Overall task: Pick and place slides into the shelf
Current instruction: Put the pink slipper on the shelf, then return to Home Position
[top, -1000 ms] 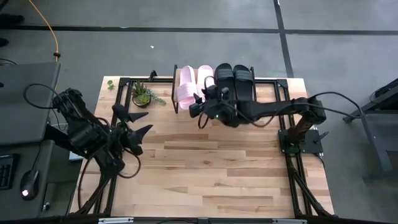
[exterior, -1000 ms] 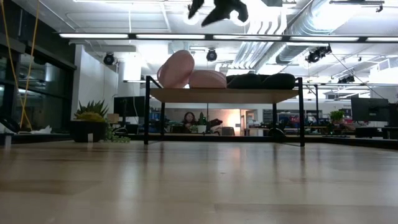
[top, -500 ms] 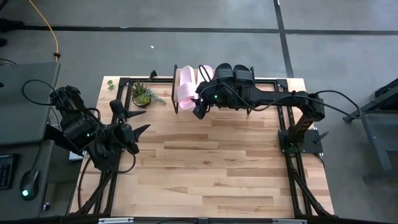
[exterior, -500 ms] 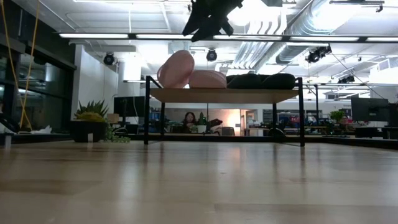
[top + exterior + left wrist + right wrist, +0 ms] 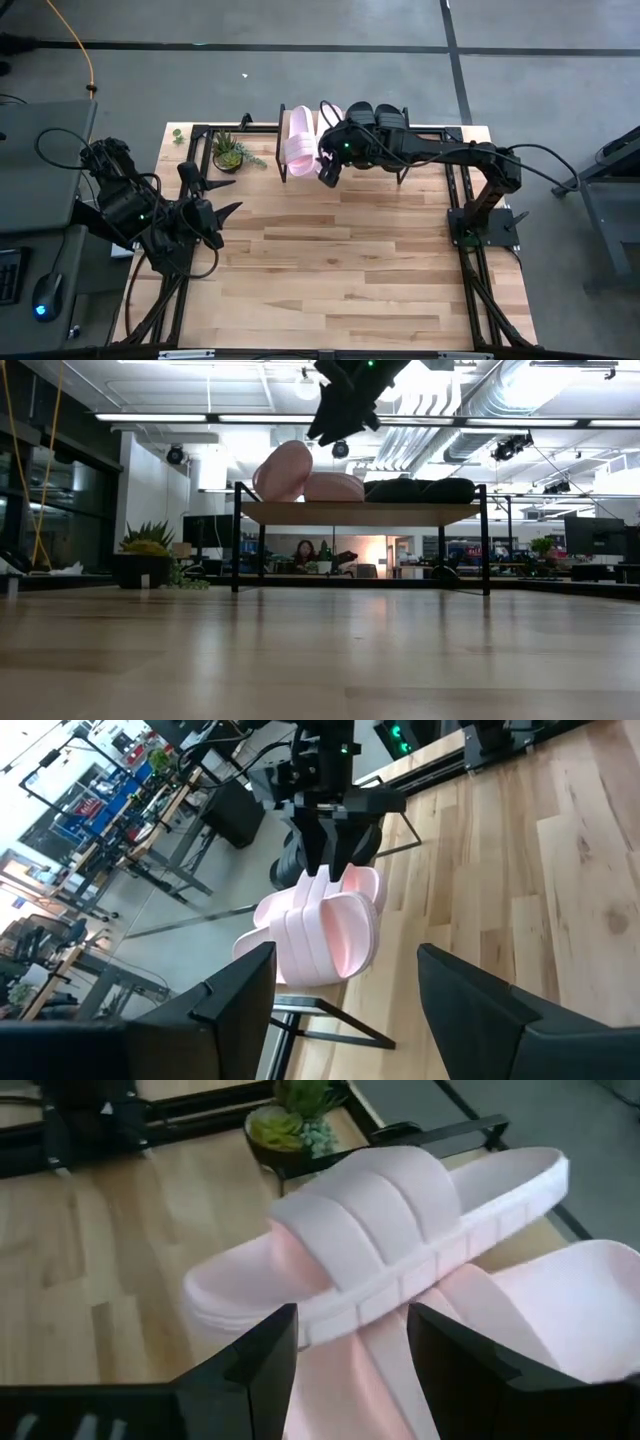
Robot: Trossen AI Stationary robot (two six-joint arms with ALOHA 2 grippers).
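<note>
The shelf [image 5: 360, 513] stands at the table's far edge with all the slides on its plank top. The two black slides [image 5: 377, 122] lie flat on its right part. One pink slide [image 5: 400, 1230] is tilted up on its side edge and leans against the other pink slide [image 5: 520, 1320], which lies flat. My right gripper [image 5: 326, 175] is open and hovers just above the tilted pink slide's near end, touching nothing; in the low view the right gripper [image 5: 335, 422] is clear above it. My left gripper [image 5: 228, 197] is open and waits over the table's left part.
A small potted plant [image 5: 230, 152] stands on the table left of the shelf. A black metal frame [image 5: 462, 190] runs around the table's far and right sides. Bare wooden tabletop [image 5: 340, 270] stretches in front of the shelf.
My right gripper has come down from high above the shelf toward the pink slides and reached a little farther toward the table's far edge, staying open. The slides have not moved.
</note>
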